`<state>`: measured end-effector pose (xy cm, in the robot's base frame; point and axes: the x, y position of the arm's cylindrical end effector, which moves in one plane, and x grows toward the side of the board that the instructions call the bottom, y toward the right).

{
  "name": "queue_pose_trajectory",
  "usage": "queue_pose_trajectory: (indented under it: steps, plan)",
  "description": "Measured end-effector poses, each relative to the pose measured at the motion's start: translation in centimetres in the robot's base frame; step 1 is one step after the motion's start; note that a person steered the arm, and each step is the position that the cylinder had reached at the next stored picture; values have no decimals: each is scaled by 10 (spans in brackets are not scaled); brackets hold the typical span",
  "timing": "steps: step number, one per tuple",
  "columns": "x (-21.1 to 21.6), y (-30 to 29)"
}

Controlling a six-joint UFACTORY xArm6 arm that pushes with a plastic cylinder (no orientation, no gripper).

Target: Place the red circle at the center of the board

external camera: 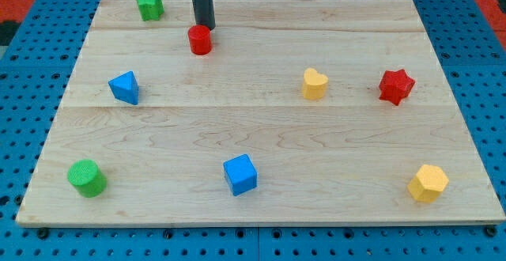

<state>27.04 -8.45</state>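
While no brand, label or writing can be read anywhere on the blocks or the board, the scene is otherwise plain to see. My rod comes straight down from the view's top edge, upright and dark, and my tip point(205, 28) sits just behind the red circle point(200, 39), touching it or nearly so on its upper right side. With no fingers on this rig, nothing opens or clamps; the rod simply stands against the block.

That red circle lies in the upper left part of the wooden board point(261, 142), well away from the board's middle. A green star point(149, 5) sits near the top left corner, to the left of the rod. Below it, a blue triangle point(125, 88) rests toward the left edge. A green cylinder point(86, 177) stands near the bottom left corner. A blue cube point(240, 174) sits low, a little left of centre. A yellow heart point(315, 83) lies right of centre, with a red star point(396, 86) further right. A yellow hexagon point(428, 183) occupies the bottom right. Around the board runs a blue perforated table point(24, 71).
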Motion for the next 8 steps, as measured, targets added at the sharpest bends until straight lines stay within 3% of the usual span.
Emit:
queue_pose_trajectory:
  steps: [1, 2, 3, 4, 6, 8]
  plan:
    - [2, -42]
    - [41, -40]
    - [56, 21]
    - [34, -2]
    - [27, 66]
    - [28, 80]
